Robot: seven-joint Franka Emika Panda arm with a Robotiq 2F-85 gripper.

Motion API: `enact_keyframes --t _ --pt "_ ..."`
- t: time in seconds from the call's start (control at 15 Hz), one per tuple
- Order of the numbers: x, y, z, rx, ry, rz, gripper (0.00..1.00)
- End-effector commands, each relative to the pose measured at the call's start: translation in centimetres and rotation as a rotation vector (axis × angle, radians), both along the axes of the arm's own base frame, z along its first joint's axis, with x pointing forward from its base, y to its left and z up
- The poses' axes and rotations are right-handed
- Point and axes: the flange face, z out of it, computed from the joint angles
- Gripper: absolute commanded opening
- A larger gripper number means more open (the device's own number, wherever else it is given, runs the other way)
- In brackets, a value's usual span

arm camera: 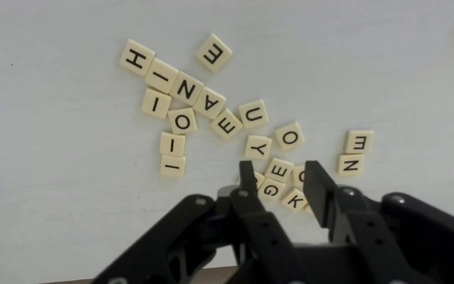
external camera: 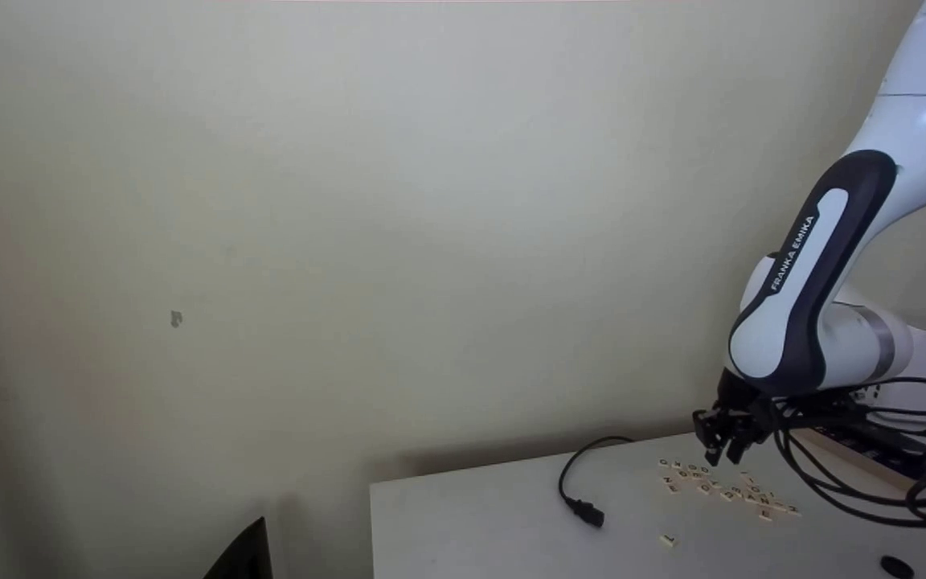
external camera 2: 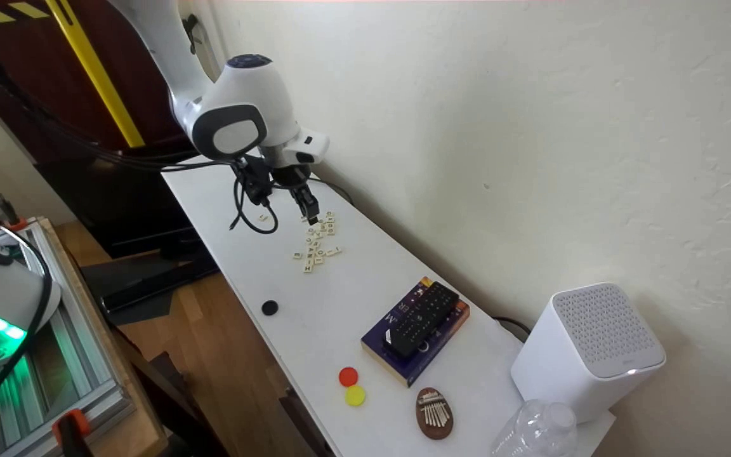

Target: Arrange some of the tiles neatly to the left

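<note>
Several small pale beige letter tiles lie on the white table, a loose cluster in both exterior views (external camera: 727, 495) (external camera 2: 308, 268). In the wrist view, an H tile (arm camera: 137, 57) starts a slanted row with I, N and A. Other tiles, such as an O tile (arm camera: 289, 136), lie scattered, and an N tile (arm camera: 351, 165) touches an E tile. A lone tile (external camera: 669, 540) lies apart from the cluster. My gripper (arm camera: 278, 167) is open and empty above the cluster, its fingers partly hiding some tiles. It also shows in both exterior views (external camera: 723, 458) (external camera 2: 312, 220).
A black cable (external camera: 587, 512) lies near the wall. A black disc (external camera 2: 270, 308), a book (external camera 2: 375, 346) under a black remote (external camera 2: 422, 317), red (external camera 2: 348, 376) and yellow (external camera 2: 355, 395) discs, a thumb piano (external camera 2: 433, 416), a bottle (external camera 2: 540, 431) and a white box (external camera 2: 568, 362) are on the table.
</note>
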Motion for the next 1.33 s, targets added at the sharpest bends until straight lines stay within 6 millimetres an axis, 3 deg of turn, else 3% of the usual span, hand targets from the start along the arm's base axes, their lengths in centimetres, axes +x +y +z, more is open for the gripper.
enact_keyframes --t 0.0,0.07,0.2,1.27 --pt "1.1 -0.2 -1.8 0.007 -0.012 0.031 0.08" --pt "1.3 -0.2 -2.2 0.006 -0.01 0.037 0.02" --pt "1.4 -0.2 -2.8 0.001 -0.003 0.046 0.0" --pt "2.0 -0.5 -5.8 -0.011 -0.003 0.063 0.0"
